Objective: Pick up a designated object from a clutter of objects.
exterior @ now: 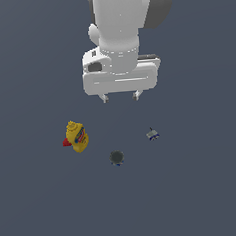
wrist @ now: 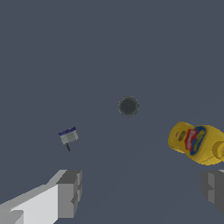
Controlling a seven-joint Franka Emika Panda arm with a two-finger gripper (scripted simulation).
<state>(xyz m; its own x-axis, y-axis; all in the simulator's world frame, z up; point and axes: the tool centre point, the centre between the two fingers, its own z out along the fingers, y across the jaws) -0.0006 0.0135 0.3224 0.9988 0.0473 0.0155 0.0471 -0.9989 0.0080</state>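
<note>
The small dark grey round can [exterior: 116, 157] stands on the grey floor, between the yellow bottle and the tiny grey-white piece and nearer the camera in the exterior view; it shows in the wrist view [wrist: 128, 106] too. The yellow bottle with yellow cap [exterior: 76, 136] stands upright at the exterior view's left, also in the wrist view [wrist: 196, 142]. The tiny grey-white piece [exterior: 152, 134] lies at the right, also in the wrist view [wrist: 68, 136]. My gripper [exterior: 121, 96] hangs open and empty well above the items; its fingers [wrist: 69, 193] are wide apart.
The grey floor [exterior: 41, 206] runs flat all around the four items. A small red object shows behind the yellow bottle; no other objects, walls or edges show.
</note>
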